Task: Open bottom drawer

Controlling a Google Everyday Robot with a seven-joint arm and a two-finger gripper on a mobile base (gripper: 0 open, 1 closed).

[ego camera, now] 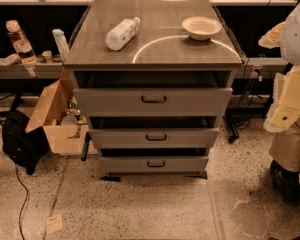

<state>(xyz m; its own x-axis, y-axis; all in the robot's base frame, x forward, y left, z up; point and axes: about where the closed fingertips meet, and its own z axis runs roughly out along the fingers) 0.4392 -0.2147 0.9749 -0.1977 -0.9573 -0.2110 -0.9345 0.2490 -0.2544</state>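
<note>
Claw (pixel 280 118) right; bottom drawer (pixel 154 164) crosswise, camera-facing

cabinet top (pixel 160 51): glossy, smooth | bottom drawer (pixel 125 165): matt grey | gripper (pixel 273 37), right edge: matt plastic

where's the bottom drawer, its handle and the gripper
bottom drawer (pixel 187 165): camera view, grey front panel
drawer handle (pixel 156 164): camera view, middle of black bar
gripper (pixel 285 184): camera view, pale arm end, mid-height far right

Single camera, set high in front of the cabinet (pixel 190 102), angled down onto its top and drawer fronts from mid distance, with the floor (pixel 140 209) below in view. The robot arm (pixel 290 104) cuts in at the right edge, gripper (pixel 286 184) hanging high there.
</note>
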